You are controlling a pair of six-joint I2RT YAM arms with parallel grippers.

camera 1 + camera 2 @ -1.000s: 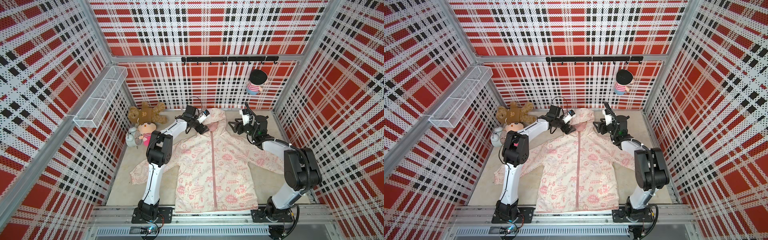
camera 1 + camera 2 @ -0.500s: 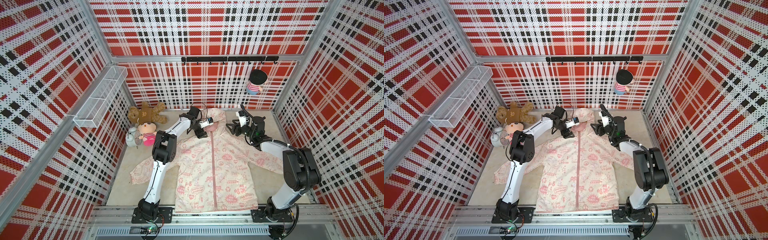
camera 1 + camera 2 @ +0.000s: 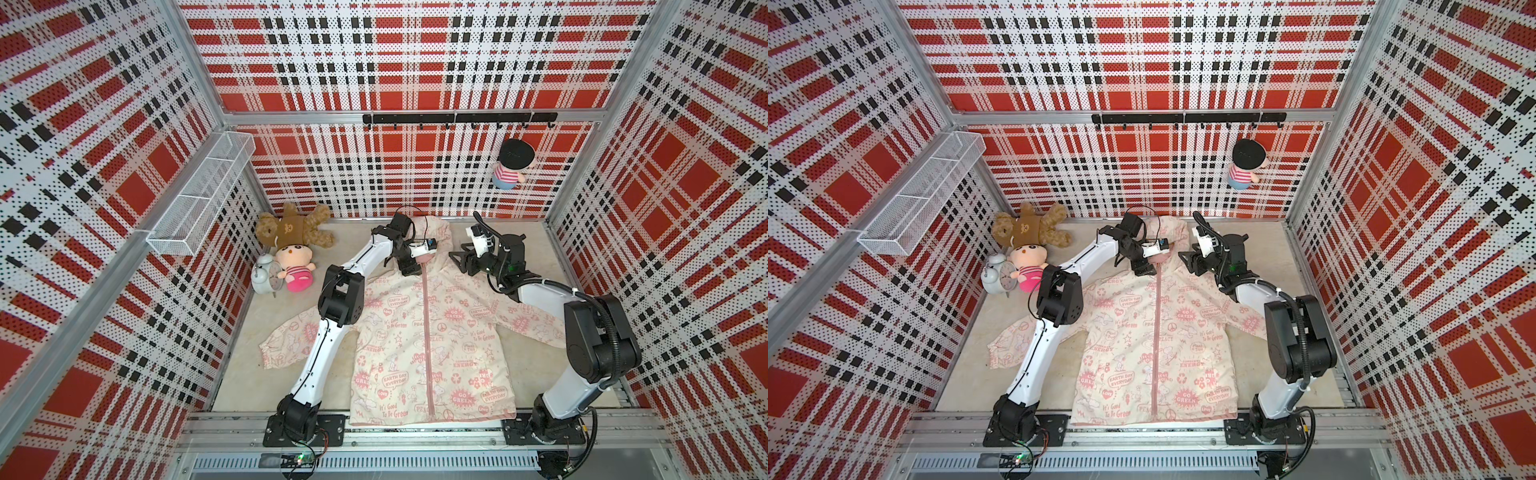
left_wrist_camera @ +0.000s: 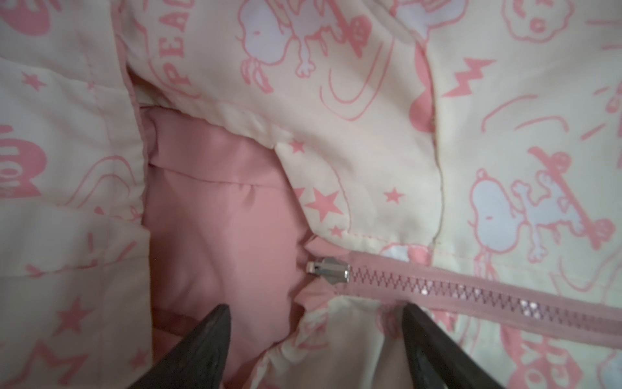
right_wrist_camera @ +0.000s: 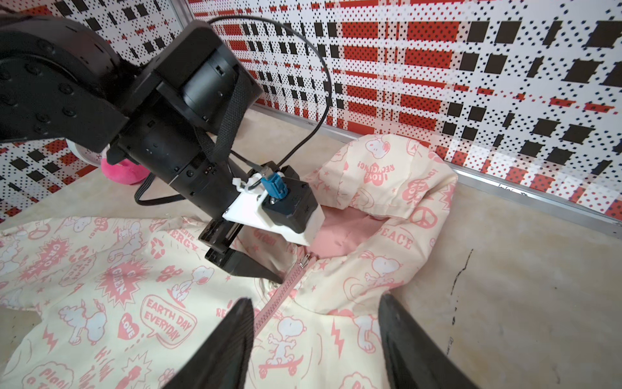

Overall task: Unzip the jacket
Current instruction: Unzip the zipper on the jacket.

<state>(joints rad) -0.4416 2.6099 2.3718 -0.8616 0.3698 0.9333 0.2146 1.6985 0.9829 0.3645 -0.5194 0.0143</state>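
Note:
The cream jacket [image 3: 432, 345] with pink prints lies flat on the floor, hood toward the back wall, and shows in both top views. Its pink zipper [image 3: 428, 332] is closed up to the collar. The metal slider [image 4: 331, 271] sits at the top, by the pink lining. My left gripper [image 4: 314, 323] is open, low over the collar just beside the slider, with a fold of collar fabric between its fingers [image 4: 208, 340]. My right gripper [image 5: 316, 323] is open and hovers by the right side of the collar beside the zipper, holding nothing.
A brown teddy bear [image 3: 295, 228], a pink doll [image 3: 295, 266] and a white alarm clock [image 3: 264, 276] lie at the back left. A wire basket [image 3: 203, 199] hangs on the left wall. A small doll [image 3: 511, 166] hangs under the hook rail [image 3: 457, 118].
My left gripper has swung from the hood's left side down onto the collar at the zipper top, its jaws narrowing a little. The right gripper has edged toward the collar.

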